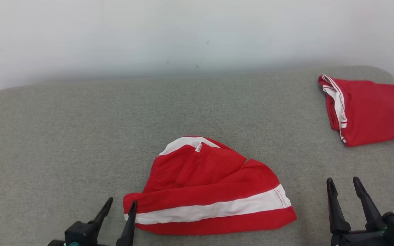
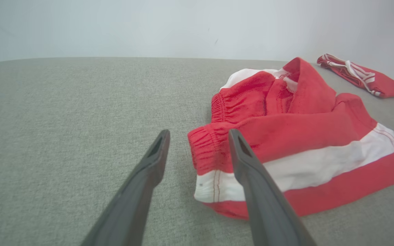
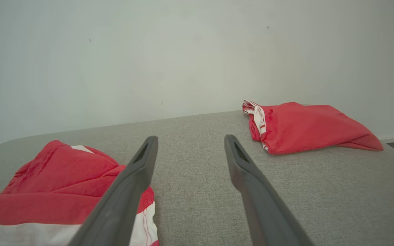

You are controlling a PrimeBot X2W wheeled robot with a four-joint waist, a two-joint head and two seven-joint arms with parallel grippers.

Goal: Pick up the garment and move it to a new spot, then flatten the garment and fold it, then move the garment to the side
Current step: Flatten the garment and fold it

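The garment [image 1: 210, 191] is a pair of red shorts with a white stripe, lying crumpled in a loose heap at the front middle of the grey surface. In the left wrist view the garment [image 2: 292, 143] shows its gathered waistband corner between my left fingers. My left gripper [image 1: 118, 211] stands open at the garment's left corner, its right finger against the cloth and nothing clamped. At the lower right, my right gripper [image 1: 344, 189] is open with nothing in it, clear of the cloth. In the right wrist view my right gripper [image 3: 190, 150] points over bare surface, the garment [image 3: 60, 184] to its left.
A second red garment [image 1: 368, 109] lies folded at the far right of the grey padded surface [image 1: 80, 136], near its rounded corner; it also appears as a folded red garment [image 3: 306, 128] ahead of the right gripper. A pale wall [image 1: 183, 34] rises behind.
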